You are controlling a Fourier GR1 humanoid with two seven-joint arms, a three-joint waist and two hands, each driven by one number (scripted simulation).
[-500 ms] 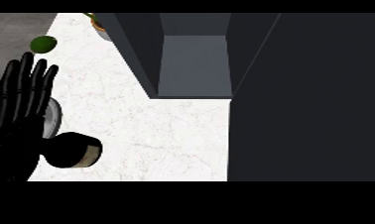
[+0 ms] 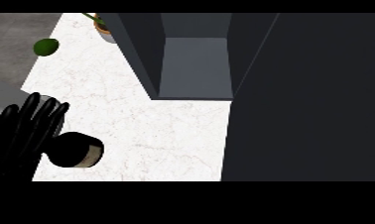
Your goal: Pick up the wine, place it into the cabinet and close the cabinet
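The wine bottle [image 2: 79, 151] is a dark, rounded shape with a beige band, standing on the white counter [image 2: 147, 119] at the lower left. My left hand [image 2: 29, 129] is just to its left with fingers straight and pointing up; it is open and touches or overlaps the bottle's left side. The cabinet [image 2: 194, 64] stands open at the top centre, with a grey floor and dark walls and nothing visible inside. A large dark panel [image 2: 300, 99], apparently its door, fills the right side. My right hand does not show.
A green round fruit [image 2: 46, 47] lies at the counter's left edge. A potted plant [image 2: 104, 29] stands at the back, left of the cabinet. A small grey object [image 2: 48, 100] peeks out behind my left fingertips.
My left hand has dropped toward the view's lower edge, its fingertips now much lower. The bottle has stayed where it was.
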